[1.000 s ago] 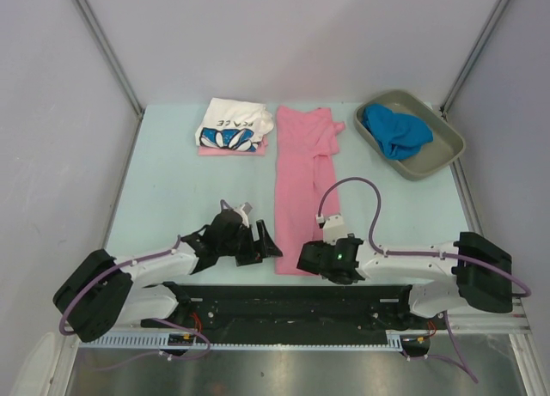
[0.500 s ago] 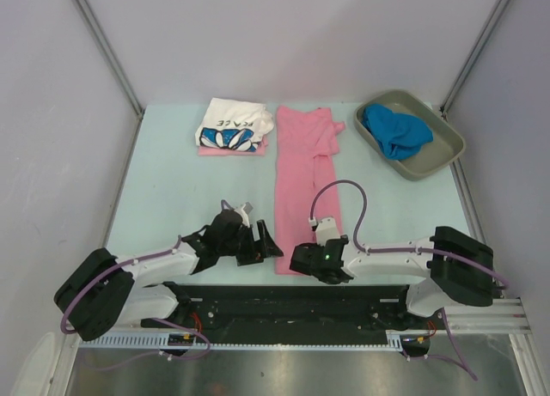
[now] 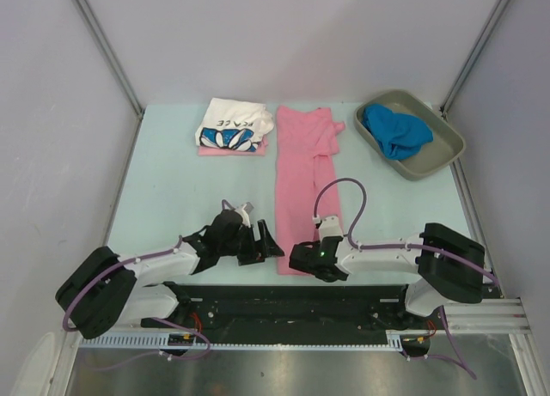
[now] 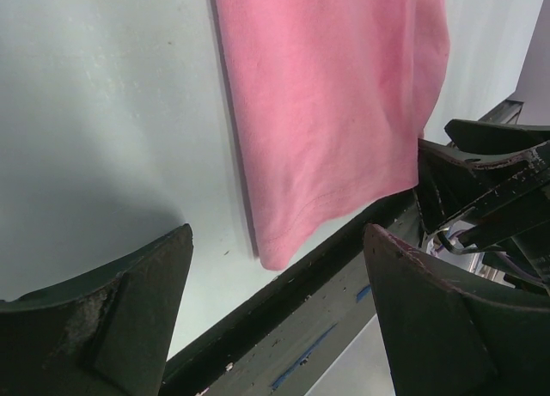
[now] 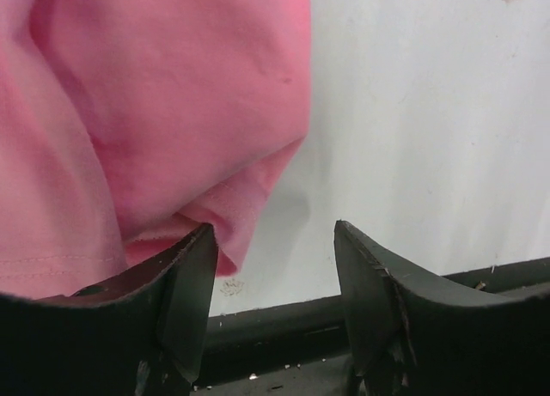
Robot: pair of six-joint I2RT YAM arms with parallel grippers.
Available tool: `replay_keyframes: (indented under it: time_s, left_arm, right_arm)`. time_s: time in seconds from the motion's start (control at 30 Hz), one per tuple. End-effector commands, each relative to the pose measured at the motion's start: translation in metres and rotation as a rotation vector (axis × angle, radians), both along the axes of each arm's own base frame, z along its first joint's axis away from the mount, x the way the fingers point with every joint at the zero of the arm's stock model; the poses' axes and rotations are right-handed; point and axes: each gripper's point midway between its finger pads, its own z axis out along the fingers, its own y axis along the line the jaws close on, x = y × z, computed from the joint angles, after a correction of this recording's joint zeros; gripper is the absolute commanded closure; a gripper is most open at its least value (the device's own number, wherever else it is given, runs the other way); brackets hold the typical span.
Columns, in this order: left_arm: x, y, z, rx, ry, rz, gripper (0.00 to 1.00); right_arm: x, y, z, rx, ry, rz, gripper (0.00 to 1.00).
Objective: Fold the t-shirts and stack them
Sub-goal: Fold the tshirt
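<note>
A long folded pink t-shirt lies down the middle of the table. Its near hem ends at the table's front edge. My right gripper is low at that hem and open; the shirt's near right corner rests against its left finger, with nothing between the jaws. To the left of the hem, my left gripper is open wide and empty. A folded white printed t-shirt lies on another pink one at the back left. A blue t-shirt is bunched in the tray.
The grey-olive tray stands at the back right corner. A black rail runs along the table's front edge just under both grippers. In the left wrist view, my right gripper shows close by on the right.
My right arm has slid left along the front edge to the pink t-shirt's near hem. The left arm has stayed still.
</note>
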Motion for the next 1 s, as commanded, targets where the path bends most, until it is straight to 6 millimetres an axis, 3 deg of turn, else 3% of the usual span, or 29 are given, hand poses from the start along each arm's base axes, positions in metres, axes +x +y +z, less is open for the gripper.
replay_keyframes:
  time_s: [0.0, 0.2, 0.23, 0.27, 0.47, 0.8, 0.97]
  left_arm:
    - [-0.016, 0.017, -0.028, 0.095, 0.055, -0.013, 0.12]
    - [-0.014, 0.011, -0.022, 0.073, 0.053, -0.027, 0.12]
    - [-0.015, 0.010, -0.022, 0.070, 0.055, -0.031, 0.13]
    - [-0.015, 0.009, -0.020, 0.062, 0.055, -0.034, 0.14]
    - [-0.012, -0.002, -0.002, 0.028, 0.022, -0.056, 0.14]
    - [0.001, -0.038, 0.068, -0.107, -0.109, -0.101, 0.15]
    - [0.007, -0.064, 0.080, -0.192, -0.136, -0.136, 0.15]
  right_arm:
    - [-0.002, -0.011, 0.011, -0.042, -0.052, -0.030, 0.40]
    - [-0.016, -0.012, 0.014, -0.035, -0.051, -0.039, 0.50]
    - [-0.019, -0.011, 0.014, -0.025, -0.051, -0.047, 0.59]
    - [-0.021, -0.011, 0.015, -0.022, -0.051, -0.047, 0.60]
    - [-0.032, -0.016, 0.018, -0.026, -0.060, -0.063, 0.61]
    - [-0.029, -0.006, 0.039, 0.100, -0.097, -0.063, 0.53]
    - [-0.026, -0.002, 0.044, 0.111, -0.106, -0.061, 0.53]
